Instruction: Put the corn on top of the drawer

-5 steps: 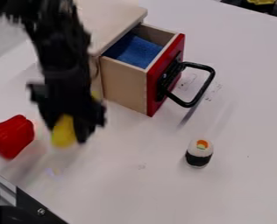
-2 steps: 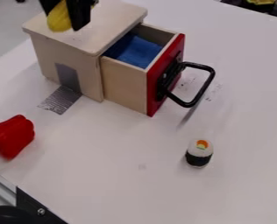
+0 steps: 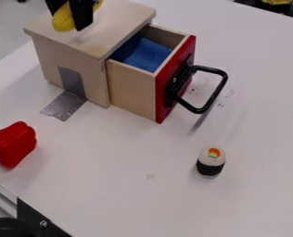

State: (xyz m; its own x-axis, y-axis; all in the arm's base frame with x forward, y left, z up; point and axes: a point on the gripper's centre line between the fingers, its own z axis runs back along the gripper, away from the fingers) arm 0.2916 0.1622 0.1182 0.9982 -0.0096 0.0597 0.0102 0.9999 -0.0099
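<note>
1. Evidently held the corn (image 3: 63,21) in the black gripper (image 3: 69,19), fingers clamped on opposite sides, over the wooden top (image 3: 121,16) toward the far left.
2. Looked to hang just above that top; could not rule out contact.
3. Called, by judgement, for a slow, straight descent, easing off once properly supported, never dropping from a height.
4. Probably needed a small shift inward first, away from the left edge, to leave flat wood beneath both ends.
5. Wanted an even, gentle release, so as not to set rolling something so rounded; risked otherwise a tumble off the edge or, less likely, into the open drawer (image 3: 131,90).
6. Then required lifting straight up, without brushing sideways.
7. Counted one corn, one gripper, one wooden top and one open drawer.
8. Counted also one black handle (image 3: 216,94), one blue cloth (image 3: 146,53) inside the drawer, and one strip of gray tape (image 3: 68,99).
9. Counted lastly one red pepper (image 3: 14,143) at the left and one sushi roll (image 3: 211,162), upright on one white table (image 3: 143,208).
</note>
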